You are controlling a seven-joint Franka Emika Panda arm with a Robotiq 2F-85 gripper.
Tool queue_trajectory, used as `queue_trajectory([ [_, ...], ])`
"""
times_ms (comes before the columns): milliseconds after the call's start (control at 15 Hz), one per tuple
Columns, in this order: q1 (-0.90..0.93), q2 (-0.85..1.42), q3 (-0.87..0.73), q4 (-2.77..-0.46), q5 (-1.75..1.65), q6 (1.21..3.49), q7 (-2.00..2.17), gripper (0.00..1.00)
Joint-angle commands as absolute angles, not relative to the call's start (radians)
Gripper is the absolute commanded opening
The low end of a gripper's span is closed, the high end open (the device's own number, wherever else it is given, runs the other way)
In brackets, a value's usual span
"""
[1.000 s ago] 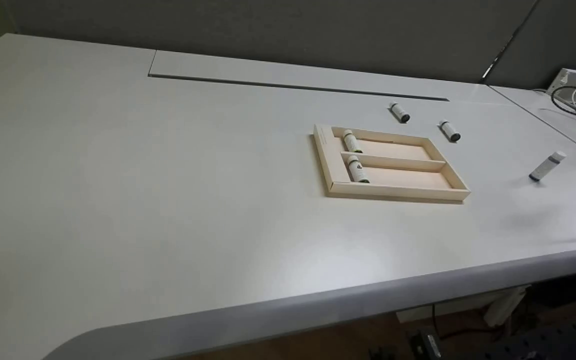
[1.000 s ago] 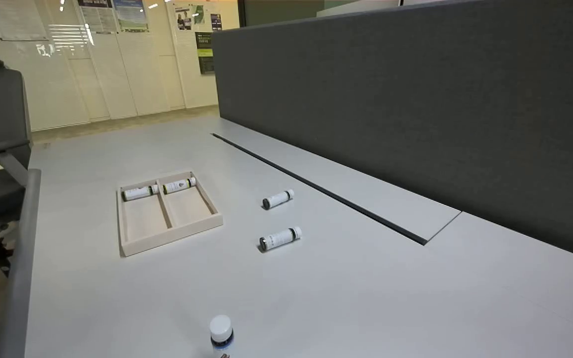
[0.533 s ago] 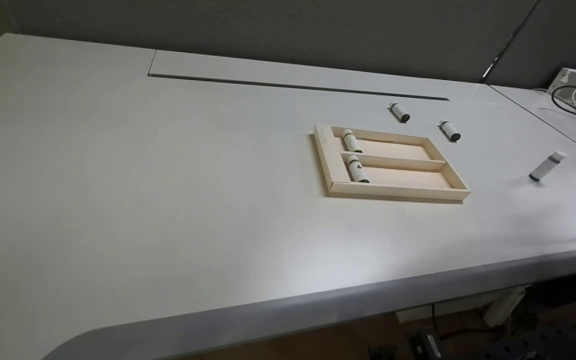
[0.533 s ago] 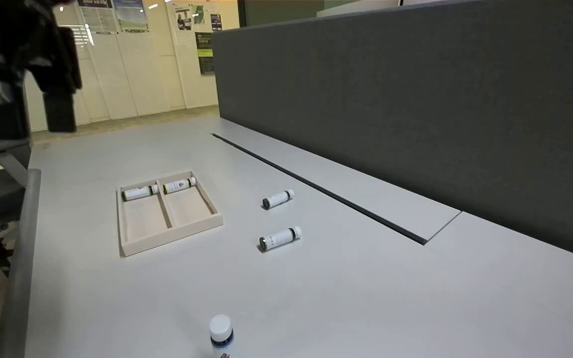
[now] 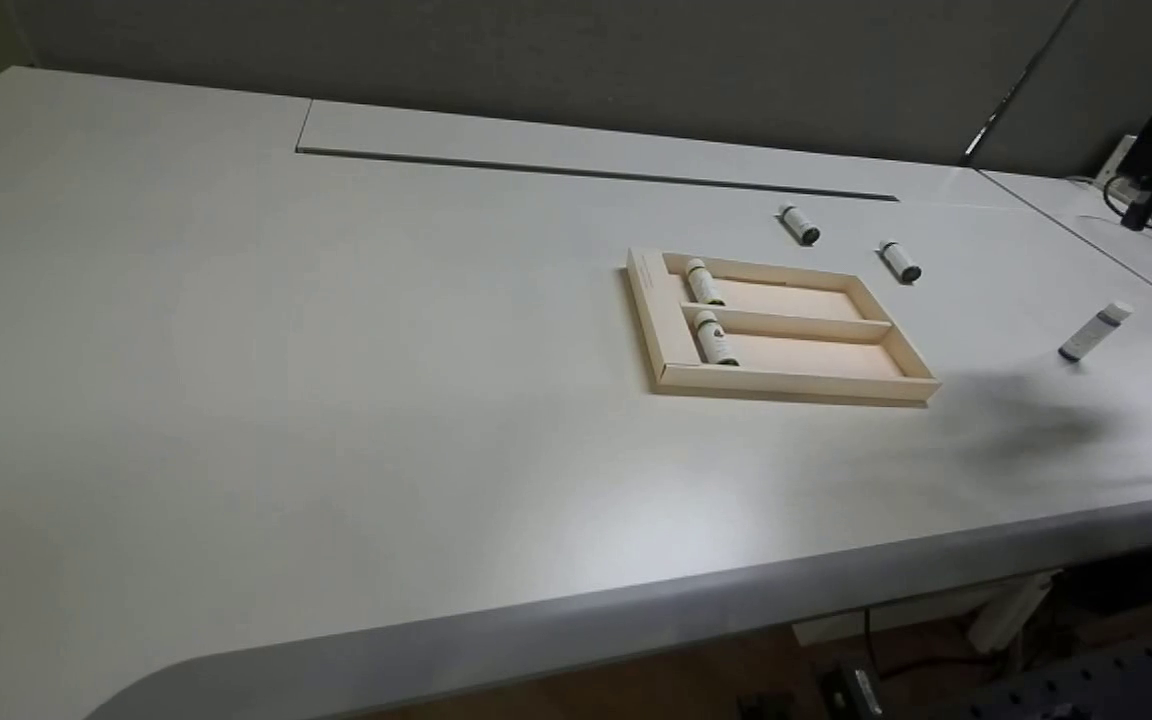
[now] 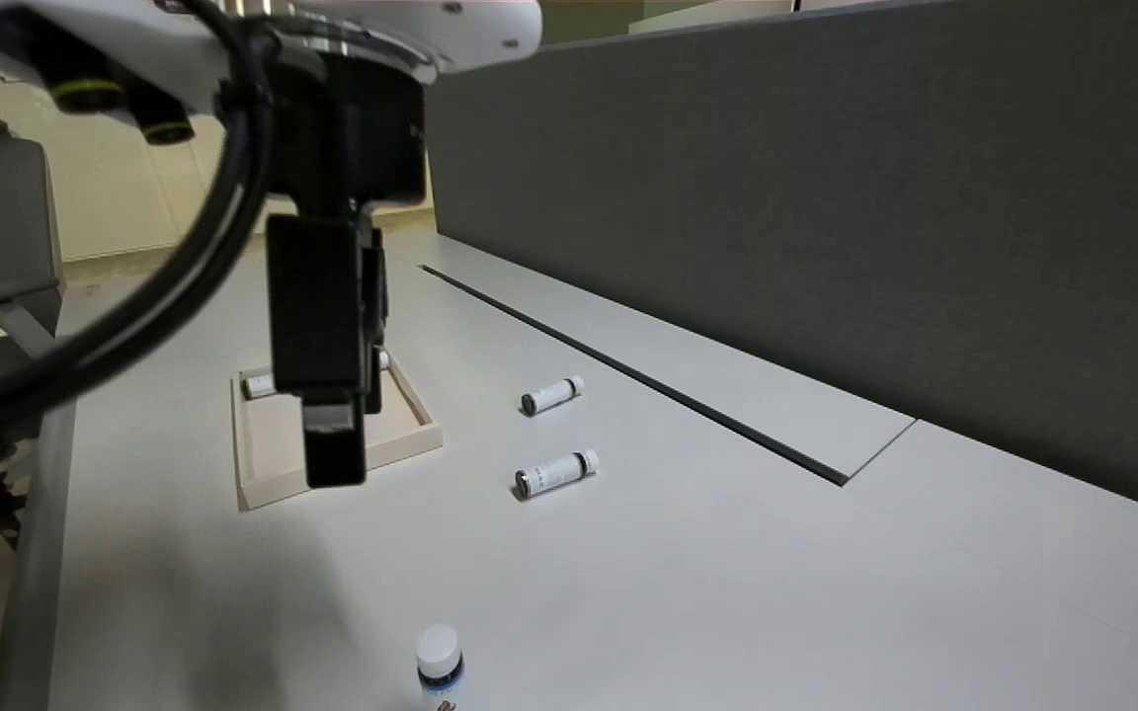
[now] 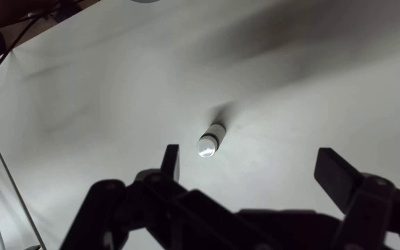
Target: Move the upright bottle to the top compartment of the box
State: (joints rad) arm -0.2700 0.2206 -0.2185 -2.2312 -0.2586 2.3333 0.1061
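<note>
The upright bottle, white-capped with a pale label, stands on the table at the right in an exterior view. It also shows at the bottom of an exterior view and in the wrist view. The pale wooden box lies flat; a slat splits it in two. Its top compartment holds one lying bottle at one end; the near compartment holds another. My gripper is open and empty above the table. The upright bottle appears beyond the fingertips, closer to the left finger.
Two more bottles lie on the table behind the box, one farther and one nearer the upright bottle. A grey partition runs along the back. Cables lie at the far right. The table's front edge is rounded.
The arm and gripper have come into view. In an exterior view the gripper has moved from the upper left toward the middle, now partly covering the box. The bottles and box have not moved.
</note>
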Motion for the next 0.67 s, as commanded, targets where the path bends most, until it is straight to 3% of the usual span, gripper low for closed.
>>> queue_trajectory([
  [0,-0.227,0.304,-0.264,-2.208,-0.325,2.409,0.214,1.0],
  [333,-0.198,0.348,-0.303,-2.273,-0.341,2.598,0.246,1.0],
  [600,-0.246,0.342,-0.264,-2.314,-0.168,2.678,0.157,1.0],
])
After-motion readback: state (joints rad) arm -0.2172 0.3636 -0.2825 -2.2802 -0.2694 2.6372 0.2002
